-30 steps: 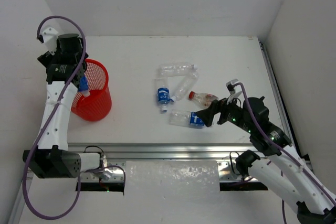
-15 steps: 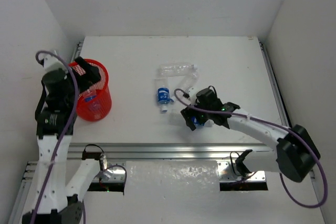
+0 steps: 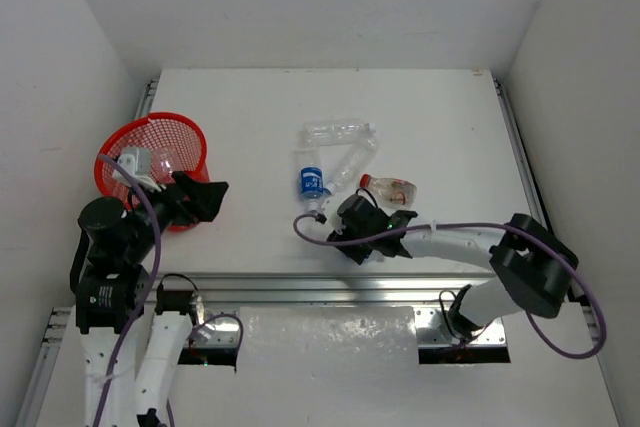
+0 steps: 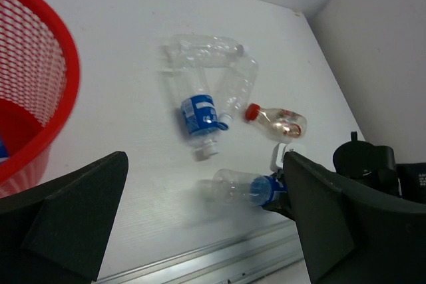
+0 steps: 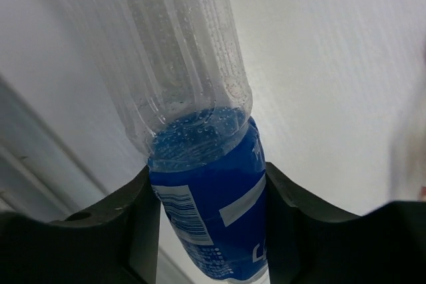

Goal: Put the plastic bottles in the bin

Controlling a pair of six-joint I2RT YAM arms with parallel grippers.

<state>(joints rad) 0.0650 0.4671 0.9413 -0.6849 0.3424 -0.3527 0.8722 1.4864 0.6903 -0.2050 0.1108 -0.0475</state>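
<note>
My right gripper (image 3: 366, 231) is low over the table's front edge, shut on a blue-labelled plastic bottle (image 5: 206, 197) around its label; the clear body (image 4: 233, 187) sticks out to the left. Beyond it lie two unlabelled clear bottles (image 3: 335, 132) (image 3: 356, 158), another blue-labelled bottle (image 3: 310, 183) and a red-capped bottle (image 3: 391, 187). The red mesh bin (image 3: 160, 127) is at the left. My left gripper (image 3: 205, 197) stands open and empty beside the bin's right side. A bit of blue (image 4: 2, 151) shows inside the bin.
A metal rail (image 3: 330, 282) runs along the table's near edge just below the held bottle. White walls close in the table on the left, back and right. A purple cable (image 3: 310, 232) loops by the right gripper.
The left gripper let its bottle drop into the bin and drew back toward the near edge. The right arm reached left to the front bottle and closed on it. The bin stayed in place.
</note>
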